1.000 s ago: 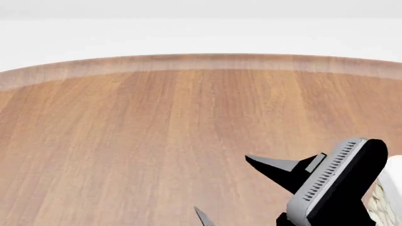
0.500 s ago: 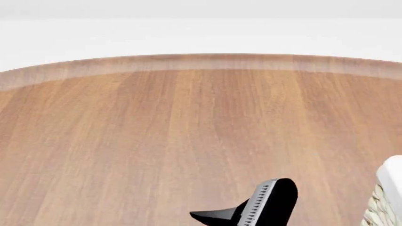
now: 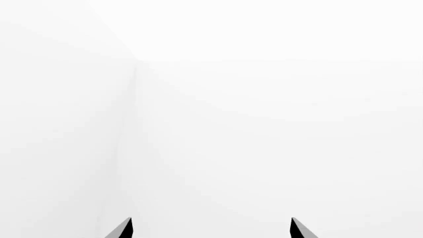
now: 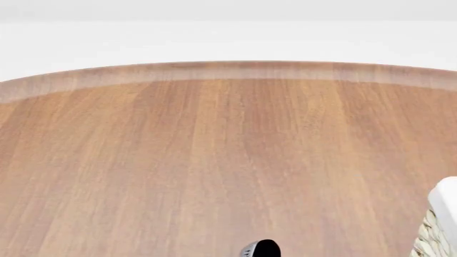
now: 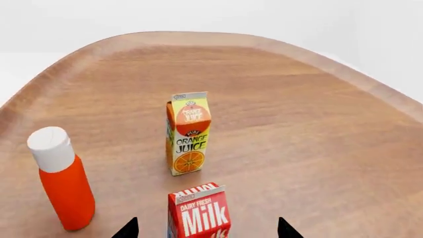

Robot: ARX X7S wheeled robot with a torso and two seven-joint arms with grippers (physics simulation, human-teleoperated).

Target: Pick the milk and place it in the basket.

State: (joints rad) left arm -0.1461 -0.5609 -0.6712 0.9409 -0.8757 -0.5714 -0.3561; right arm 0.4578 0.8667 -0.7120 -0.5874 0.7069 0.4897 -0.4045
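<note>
From the right wrist cam the right gripper (image 5: 207,230) is spread wide, nothing in it, tips either side of the milk carton (image 5: 198,210) standing upright right in front. Just behind it is the orange juice carton (image 5: 187,133), w/ a red bottle w/ white cap (image 5: 61,178) off to one side. I'd go straight in, centred, low on the body, squeeze slow so it doesn't tip into the OJ. Left gripper (image 3: 210,229) parted too, facing blank white. Basket (image 4: 441,225) only peeks in at the head cam's right edge.
</note>
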